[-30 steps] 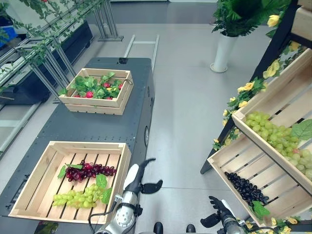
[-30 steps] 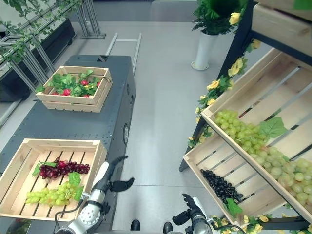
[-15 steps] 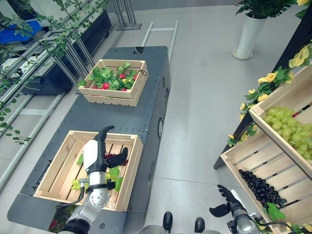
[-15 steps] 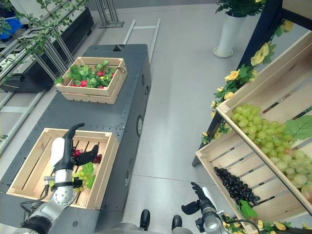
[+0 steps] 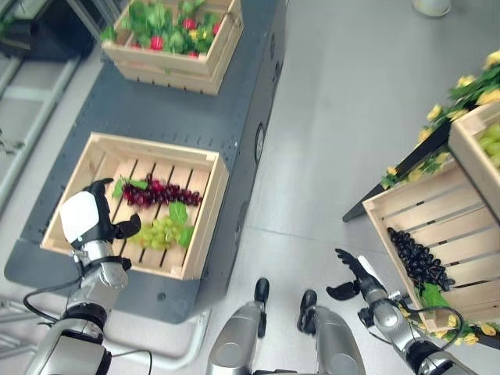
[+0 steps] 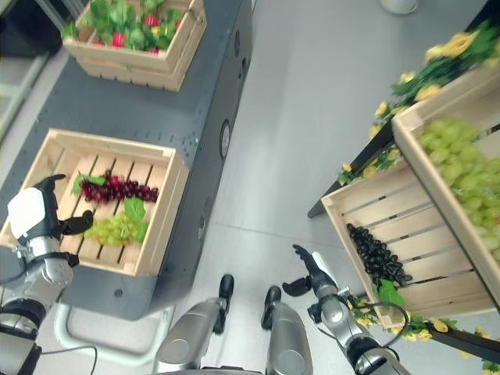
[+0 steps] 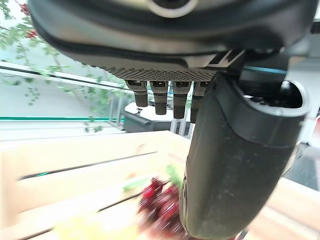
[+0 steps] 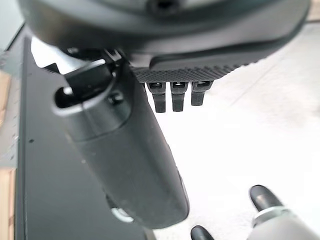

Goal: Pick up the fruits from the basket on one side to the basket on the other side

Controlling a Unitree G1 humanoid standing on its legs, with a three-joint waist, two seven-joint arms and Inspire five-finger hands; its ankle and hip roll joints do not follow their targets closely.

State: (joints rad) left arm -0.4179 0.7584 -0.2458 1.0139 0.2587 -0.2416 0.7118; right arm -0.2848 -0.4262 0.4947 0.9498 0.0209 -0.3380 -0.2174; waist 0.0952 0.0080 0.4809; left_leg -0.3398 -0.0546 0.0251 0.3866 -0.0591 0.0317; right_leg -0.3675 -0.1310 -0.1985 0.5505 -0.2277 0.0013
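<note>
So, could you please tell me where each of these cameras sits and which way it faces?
Left eye view: on the head, looking down at the near crate with red grapes and green grapes; left hand open over it.
Right eye view: beside it, same scene; right hand open above the floor.
Left wrist view: along the left hand into that crate.
Right wrist view: along the right hand toward the floor.
Both eye views share the black grapes.

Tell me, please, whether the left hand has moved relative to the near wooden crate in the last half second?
Yes. The left hand has drawn back from over the grapes to the near wooden crate's left part, open, holding nothing.
</note>
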